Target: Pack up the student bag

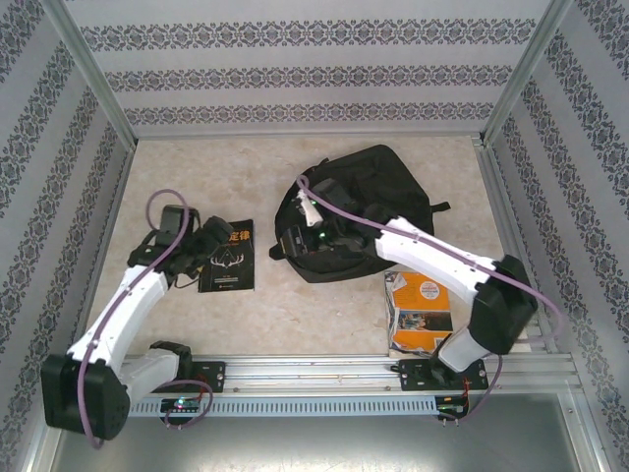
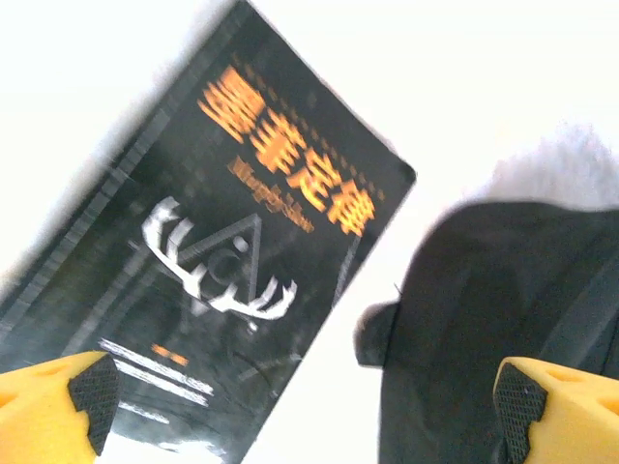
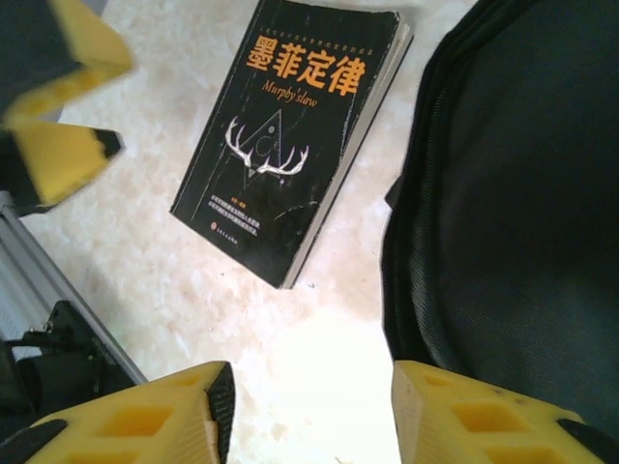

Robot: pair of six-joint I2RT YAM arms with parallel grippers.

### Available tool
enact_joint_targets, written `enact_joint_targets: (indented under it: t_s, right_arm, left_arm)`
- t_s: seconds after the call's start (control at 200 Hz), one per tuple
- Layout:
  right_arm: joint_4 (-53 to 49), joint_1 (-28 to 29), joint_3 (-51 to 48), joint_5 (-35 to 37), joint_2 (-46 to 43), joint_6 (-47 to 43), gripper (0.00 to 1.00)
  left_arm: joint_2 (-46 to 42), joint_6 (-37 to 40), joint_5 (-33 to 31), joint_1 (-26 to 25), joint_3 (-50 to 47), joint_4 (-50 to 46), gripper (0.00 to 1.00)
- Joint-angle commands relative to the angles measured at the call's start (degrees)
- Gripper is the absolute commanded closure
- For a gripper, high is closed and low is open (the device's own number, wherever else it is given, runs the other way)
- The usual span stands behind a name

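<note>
- The backpack (image 1: 378,182) lies flat toward the back right of the table (image 1: 295,315), well apart from the near rail (image 1: 324,372). It was probably laid down so its opening can be reached from above, though whether a zip is open cannot be told
- The right gripper (image 3: 305,416) hangs at the backpack's left edge, its yellow fingers spread with nothing between them. Its wrist view looks down on bare table between the fabric and the black book (image 1: 228,258), a spot that would suit holding or parting the fabric
- The left gripper (image 2: 302,411) hovers over the black book, jaws wide apart and empty. That stance fits a coming grasp on the book
- The black book lies flat, cover up and square to the table's edges. It sits near the backpack's left side without touching it, and a strip of table shows between them — a short carry, by the look of it
- An orange book (image 1: 421,313) lies in front of the backpack, just beside the right arm's base, likely waiting its turn
- The table is a pale, marbled beige, smooth and hard, and it glares white in the wrist views, so a thin book may slide on it before it lifts
- Walls (image 1: 295,79) papered in dark floral bands on a light ground close in three sides, with metal posts at the corners
</note>
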Motion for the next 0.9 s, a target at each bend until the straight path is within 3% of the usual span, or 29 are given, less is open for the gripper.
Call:
enact_joint_targets:
  t_s: [0.0,0.19,0.315,0.475,0.724,0.894]
  right_arm:
    - [-0.7,2.9,5.0,5.9,5.7,6.8,0.56]
    - [-1.3,5.5,13.5,10.5,17.3,15.3,0.58]
    - [-4.4,9.2,21.2,19.5,25.0,19.2,0.51]
    - [-9.1,9.1,30.7,22.7,34.1,23.1,0.48]
    - [-11.2,7.3,39.4,21.0,42.9,22.6,0.47]
    - [-9.9,6.6,43.3,13.3,47.1,20.3,0.48]
  left_arm:
    - [5.4,5.1,-1.4,4.0,0.3,-7.0,0.0]
    - [14.5,5.6,-2.2,8.5,1.9,-4.5,0.0]
    - [17.4,2.2,0.1,11.3,1.4,-2.1,0.0]
    - [18.3,-2.7,3.1,11.7,-2.8,4.5,0.0]
    - [22.9,-6.2,7.7,11.6,-6.8,12.9,0.0]
    - [23.5,-6.2,10.0,11.5,-9.2,18.7,0.0]
